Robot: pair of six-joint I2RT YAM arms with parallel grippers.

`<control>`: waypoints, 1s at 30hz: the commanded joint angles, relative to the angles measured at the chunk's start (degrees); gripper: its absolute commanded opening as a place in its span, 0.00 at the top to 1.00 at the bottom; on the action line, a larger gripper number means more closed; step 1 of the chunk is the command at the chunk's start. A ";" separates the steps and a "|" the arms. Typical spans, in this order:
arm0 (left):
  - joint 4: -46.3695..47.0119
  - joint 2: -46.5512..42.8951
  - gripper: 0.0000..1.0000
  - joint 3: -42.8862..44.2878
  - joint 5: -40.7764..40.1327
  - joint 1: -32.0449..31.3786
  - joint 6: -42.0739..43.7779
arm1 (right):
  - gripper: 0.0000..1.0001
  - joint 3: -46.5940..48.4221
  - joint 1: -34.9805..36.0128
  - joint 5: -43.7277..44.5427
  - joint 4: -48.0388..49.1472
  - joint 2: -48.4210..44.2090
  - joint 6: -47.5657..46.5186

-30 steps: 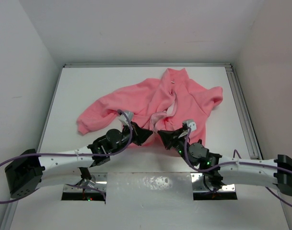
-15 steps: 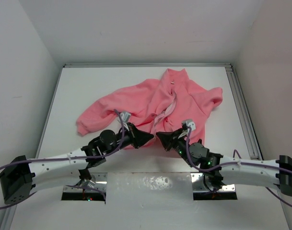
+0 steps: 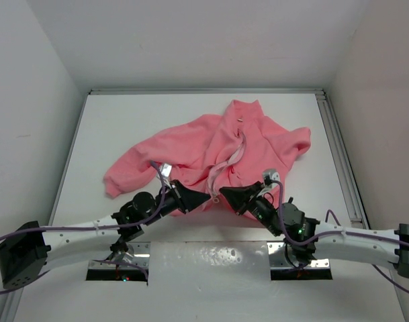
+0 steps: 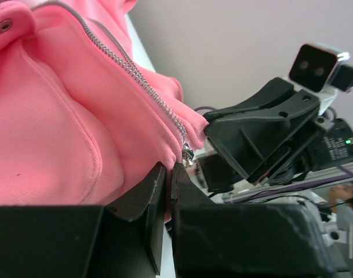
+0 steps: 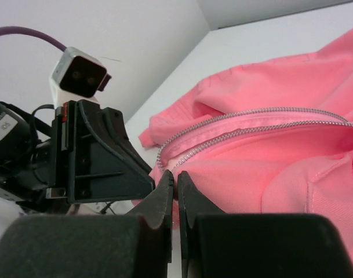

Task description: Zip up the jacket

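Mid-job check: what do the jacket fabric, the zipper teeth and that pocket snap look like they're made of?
The jacket looks like soft matte fleece, judging by its fuzzy surface and rounded folds. The zipper teeth are probably metal: small, silvery, shiny links. The snap is likely metal too: a dull grey disc with a slight glint.

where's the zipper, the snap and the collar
zipper [image 4: 142,86], left wrist view, metal teeth
snap [image 4: 3,25], left wrist view, round centre
collar [image 3: 248,107], top view, pink middle
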 commanded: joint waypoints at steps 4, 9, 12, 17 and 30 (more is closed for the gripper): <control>1.32 2.30 1.00 0.13 1.14 -1.04 -4.27 | 1.00 -0.05 -0.03 1.95 4.03 -2.98 1.78; 5.28 6.70 1.00 2.15 8.52 -0.96 -5.85 | 1.00 -0.40 -0.03 3.00 0.78 -0.51 2.75; 4.94 7.94 1.00 3.73 12.38 -1.04 -6.55 | 1.00 -1.02 -0.03 4.24 -0.18 -1.12 2.84; 5.11 7.51 1.00 3.12 13.80 -0.96 -7.35 | 1.00 1.17 -0.12 1.95 -9.83 -2.96 6.42; 6.70 8.65 1.00 -1.36 15.73 -0.87 -9.19 | 0.30 9.79 -0.12 -7.81 -44.64 -7.62 19.62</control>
